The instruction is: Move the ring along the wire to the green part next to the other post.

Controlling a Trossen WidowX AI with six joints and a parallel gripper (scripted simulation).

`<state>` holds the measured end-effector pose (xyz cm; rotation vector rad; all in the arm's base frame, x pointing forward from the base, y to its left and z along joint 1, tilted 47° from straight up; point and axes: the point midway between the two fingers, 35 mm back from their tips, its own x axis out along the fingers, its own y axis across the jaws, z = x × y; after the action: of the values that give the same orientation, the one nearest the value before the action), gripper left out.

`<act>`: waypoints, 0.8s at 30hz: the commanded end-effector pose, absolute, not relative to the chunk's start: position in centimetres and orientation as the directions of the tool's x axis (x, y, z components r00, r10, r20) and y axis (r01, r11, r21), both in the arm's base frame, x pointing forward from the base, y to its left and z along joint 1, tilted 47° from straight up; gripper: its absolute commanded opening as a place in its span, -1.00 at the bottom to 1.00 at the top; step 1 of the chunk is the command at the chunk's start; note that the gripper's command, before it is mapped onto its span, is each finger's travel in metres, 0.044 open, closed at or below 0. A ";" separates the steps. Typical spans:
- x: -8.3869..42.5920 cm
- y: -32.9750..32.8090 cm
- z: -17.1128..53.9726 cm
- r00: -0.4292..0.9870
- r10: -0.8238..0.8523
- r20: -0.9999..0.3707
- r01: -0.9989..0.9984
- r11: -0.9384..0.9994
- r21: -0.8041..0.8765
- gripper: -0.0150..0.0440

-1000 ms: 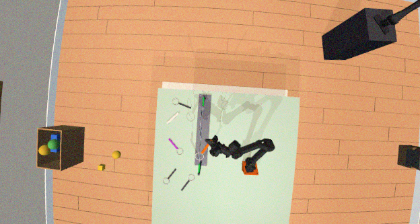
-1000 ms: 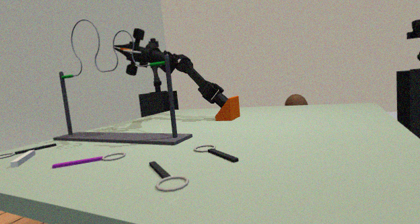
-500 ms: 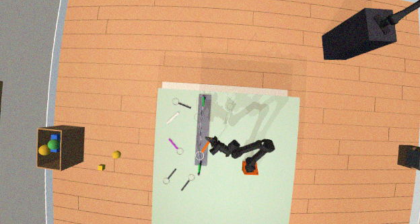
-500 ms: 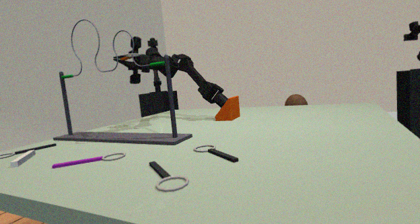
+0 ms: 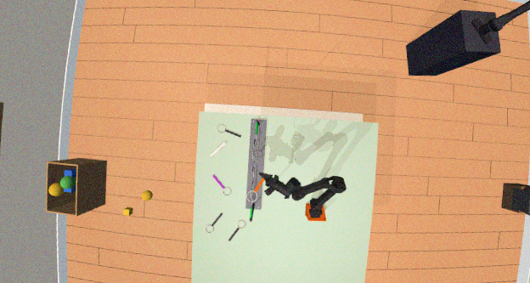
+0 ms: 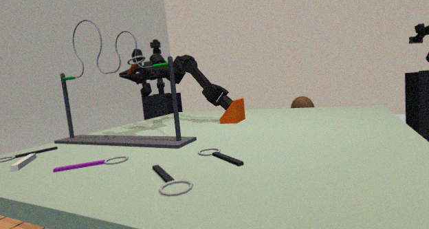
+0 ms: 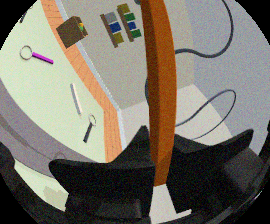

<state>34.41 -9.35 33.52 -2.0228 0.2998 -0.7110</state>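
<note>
Between the closed fingers of the hand sits the orange handle, slanting up to the ring, which lies around the wire's grey rise, near the post closer to the robot's base.

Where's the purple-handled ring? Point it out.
In the exterior view, the purple-handled ring lies on the table's left, just right of the white bar.
</note>
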 end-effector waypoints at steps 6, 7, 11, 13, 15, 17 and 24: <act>35.2 -11.2 30.4 0.838 -0.483 0.256 0.100 -0.325 -0.940 -1.00; 35.2 -11.3 30.0 0.838 -0.487 0.246 0.103 -0.303 -0.948 -1.00; 35.2 -11.6 28.6 0.838 -0.503 0.210 0.115 -0.214 -0.970 -1.00; 35.2 -11.7 27.9 0.838 -0.511 0.193 0.120 -0.173 -0.978 -1.00; 35.2 -11.8 27.1 0.837 -0.519 0.174 0.127 -0.125 -0.984 -1.00; 35.3 -11.8 26.5 0.837 -0.525 0.156 0.132 -0.083 -0.988 -1.00; 35.3 -11.7 24.0 0.836 -0.541 0.090 0.153 0.072 -0.986 -1.00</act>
<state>35.30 -11.71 25.42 -1.4835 0.3201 -0.5501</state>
